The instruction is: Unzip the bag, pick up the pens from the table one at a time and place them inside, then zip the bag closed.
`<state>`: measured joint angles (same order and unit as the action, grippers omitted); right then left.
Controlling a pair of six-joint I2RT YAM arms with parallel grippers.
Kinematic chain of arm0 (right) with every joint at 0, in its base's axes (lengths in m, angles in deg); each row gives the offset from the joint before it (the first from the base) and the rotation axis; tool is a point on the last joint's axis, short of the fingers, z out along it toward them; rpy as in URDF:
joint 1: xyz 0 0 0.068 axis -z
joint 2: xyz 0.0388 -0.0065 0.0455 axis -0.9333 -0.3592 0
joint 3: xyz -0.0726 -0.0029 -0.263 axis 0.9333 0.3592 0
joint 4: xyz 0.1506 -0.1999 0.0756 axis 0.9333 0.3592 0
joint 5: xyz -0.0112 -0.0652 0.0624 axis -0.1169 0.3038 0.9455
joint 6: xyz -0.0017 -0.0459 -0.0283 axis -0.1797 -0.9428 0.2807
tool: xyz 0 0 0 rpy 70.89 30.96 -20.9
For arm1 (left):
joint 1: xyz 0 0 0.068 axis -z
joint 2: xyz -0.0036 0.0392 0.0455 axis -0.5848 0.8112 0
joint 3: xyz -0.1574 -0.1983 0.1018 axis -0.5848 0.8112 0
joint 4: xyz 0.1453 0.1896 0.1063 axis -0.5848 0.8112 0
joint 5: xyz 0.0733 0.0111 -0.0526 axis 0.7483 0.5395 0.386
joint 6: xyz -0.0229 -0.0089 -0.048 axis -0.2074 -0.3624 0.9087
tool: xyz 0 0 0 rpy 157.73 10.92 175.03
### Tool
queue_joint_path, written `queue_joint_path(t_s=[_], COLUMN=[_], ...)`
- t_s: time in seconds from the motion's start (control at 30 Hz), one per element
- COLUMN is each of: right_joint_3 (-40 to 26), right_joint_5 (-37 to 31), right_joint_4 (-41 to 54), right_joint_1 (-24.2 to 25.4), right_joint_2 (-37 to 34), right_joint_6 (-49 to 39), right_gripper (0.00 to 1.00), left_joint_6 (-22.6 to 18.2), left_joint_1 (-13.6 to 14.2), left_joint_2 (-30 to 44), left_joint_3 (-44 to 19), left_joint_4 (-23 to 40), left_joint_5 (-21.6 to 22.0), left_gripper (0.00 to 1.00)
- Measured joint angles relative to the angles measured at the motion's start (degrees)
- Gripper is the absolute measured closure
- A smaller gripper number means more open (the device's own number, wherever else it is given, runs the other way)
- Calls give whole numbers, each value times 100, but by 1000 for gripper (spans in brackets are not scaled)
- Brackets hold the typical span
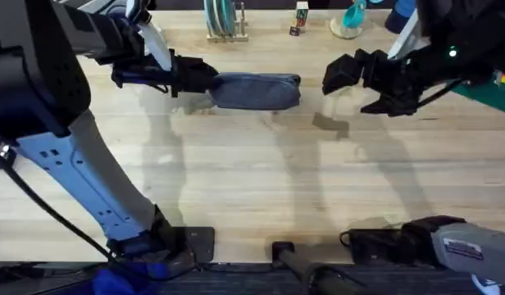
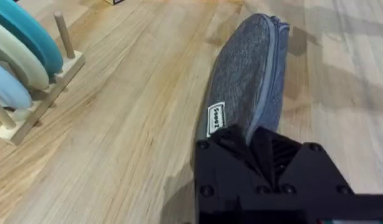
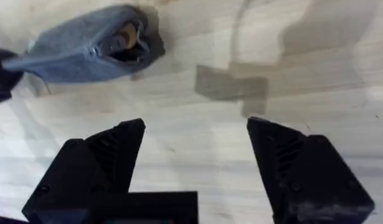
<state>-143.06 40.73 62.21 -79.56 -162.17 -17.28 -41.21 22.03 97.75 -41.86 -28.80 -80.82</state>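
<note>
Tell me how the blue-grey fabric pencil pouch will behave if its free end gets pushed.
The blue-grey fabric pencil pouch is soft cloth, so it would probably dent and flex rather than slide stiffly. The left gripper pinches one end, so it may pivot there. Its far end gapes open in the right wrist view, so contents might slip out.

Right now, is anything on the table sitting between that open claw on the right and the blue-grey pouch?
Nothing visible does. The right gripper, fingers spread open, hangs beside the bag's partly unzipped end, with bare table between them. The left gripper holds the bag's opposite end, out of the way.
</note>
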Motion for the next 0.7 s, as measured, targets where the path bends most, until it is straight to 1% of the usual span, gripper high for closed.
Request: queue_joint_path(t_s=[0.13, 0.27, 0.4, 0.57, 0.7], right_joint_3=[-370, -886, -1327, -1920, -2227], right_joint_5=[2, 2, 3, 2, 1], right_joint_4=[429, 587, 695, 1086, 1248], right_joint_1=[-5, -49, -196, -460, -496], right_joint_2=[0, 0, 0, 0, 1], right_joint_6=[-207, -430, -671, -919, -996], right_gripper=[5, 5, 6, 6, 6], left_joint_6=[24, 42, 44, 44, 44], left_joint_1=[0, 0, 0, 0, 0], left_joint_2=[0, 0, 0, 0, 0], left_joint_3=[0, 0, 0, 0, 0], left_joint_4=[-2, -2, -2, -2, -2], left_joint_5=[0, 0, 0, 0, 0], left_gripper=[960, 960, 960, 960, 960])
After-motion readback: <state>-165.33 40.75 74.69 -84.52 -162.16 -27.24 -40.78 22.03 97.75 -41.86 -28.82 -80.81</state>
